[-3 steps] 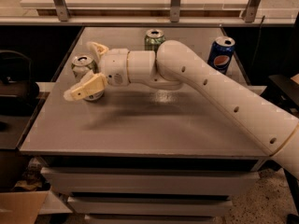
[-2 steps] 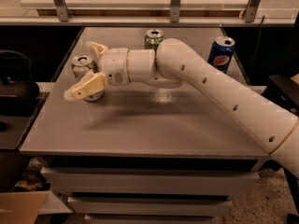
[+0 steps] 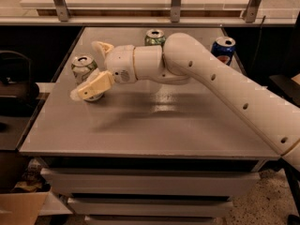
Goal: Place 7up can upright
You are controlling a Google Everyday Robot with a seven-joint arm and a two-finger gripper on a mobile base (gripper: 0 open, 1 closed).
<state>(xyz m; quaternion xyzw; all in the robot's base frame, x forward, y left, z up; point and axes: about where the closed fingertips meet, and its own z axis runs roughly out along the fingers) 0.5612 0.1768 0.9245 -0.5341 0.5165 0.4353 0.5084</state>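
Observation:
The 7up can (image 3: 83, 65), silver with green marks and a silver top, stands upright on the grey table (image 3: 164, 125) near its left edge. My gripper (image 3: 87, 71) reaches in from the right and sits around the can. One cream finger (image 3: 93, 86) lies in front of the can's lower part, and the other finger (image 3: 103, 47) is behind it. The fingers are spread wider than the can, so the gripper is open.
An all-green can (image 3: 154, 37) stands at the back middle of the table. A blue Pepsi can (image 3: 222, 49) stands at the back right. A dark chair (image 3: 14, 86) is left of the table, with a cardboard box (image 3: 18, 209) on the floor below it.

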